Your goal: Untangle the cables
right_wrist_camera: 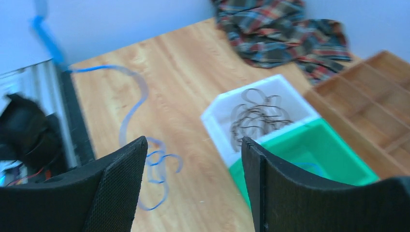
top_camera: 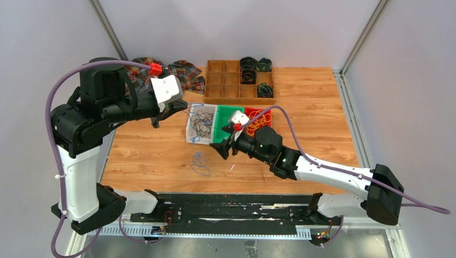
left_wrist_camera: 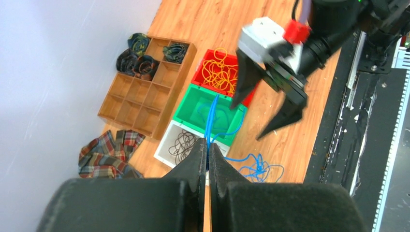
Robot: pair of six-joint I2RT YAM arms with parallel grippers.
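Blue cable (left_wrist_camera: 211, 115) is pinched between the closed fingers of the left gripper (left_wrist_camera: 208, 145), raised above the row of bins. From there one thin strand hangs loose in the air, and another runs down to a loose heap of blue loops on the worktop (top_camera: 312, 107), in front of the white bin (top_camera: 189, 129) and near the near edge.

Black cables (top_camera: 202, 122) lie as a wiry clump in the white bin. Yellow cables (top_camera: 259, 119) fill the red bin (top_camera: 248, 111).

The right gripper (right_wrist_camera: 193, 140) hangs over the green bin's near side with its fingers spread wide, holding nothing.

A wooden compartment tray (top_camera: 226, 80) with dark coils (top_camera: 248, 69) sits at the far edge, with a plaid cloth (top_camera: 185, 72) towards the far left corner. Bare wood shows between the bins and the right edge.
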